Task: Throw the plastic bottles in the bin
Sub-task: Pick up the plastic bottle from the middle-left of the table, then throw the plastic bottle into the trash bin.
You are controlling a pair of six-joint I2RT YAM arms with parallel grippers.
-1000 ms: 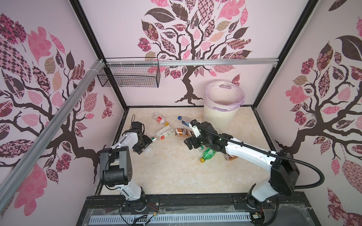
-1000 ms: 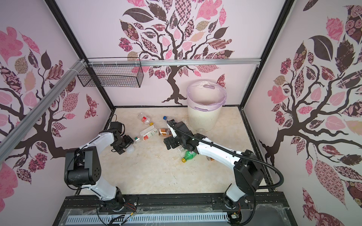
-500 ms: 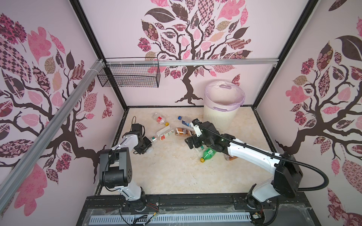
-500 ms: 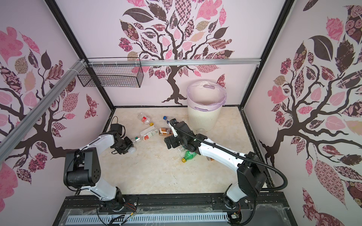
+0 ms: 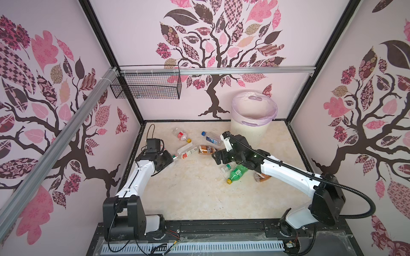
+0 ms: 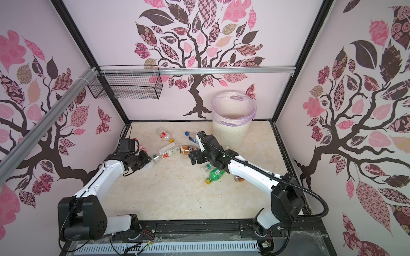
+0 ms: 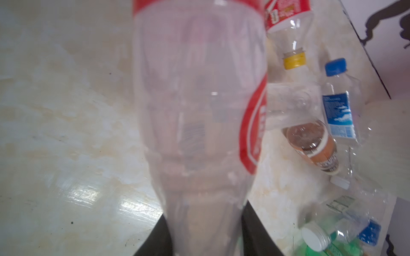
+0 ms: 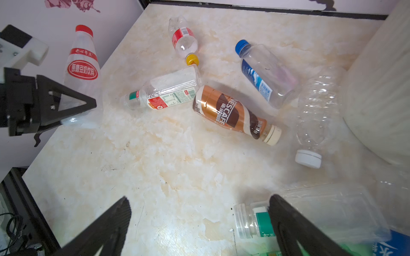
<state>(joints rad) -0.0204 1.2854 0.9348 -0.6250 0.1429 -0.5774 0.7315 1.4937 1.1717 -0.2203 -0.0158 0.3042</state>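
1. Now, a clear red-capped bottle [image 8: 81, 66] stands upright, clamped low in the left gripper [image 8: 87, 105], beside the left wall [image 8: 115, 20].
2. The other bottles [image 8: 228, 113] lie scattered on the table [image 8: 177, 166] near the bin [image 5: 248, 133].
3. The right gripper [image 8: 195, 221] hangs wide over the table, holding nothing.

Pale pink walls [image 5: 133, 33] on three sides, printed with brown-and-pink patterned tree decals [image 5: 213, 51]. Black metal frame posts [image 5: 97, 33] in the back corners. Silver aluminium rails [image 5: 244, 71] run along the back and left walls. A black wire mesh basket [image 5: 146, 88] hangs from the back rail near the left corner. Glossy cream marbled floor [image 5: 188, 199], black-edged. Soft, even light, faint glare on the floor.
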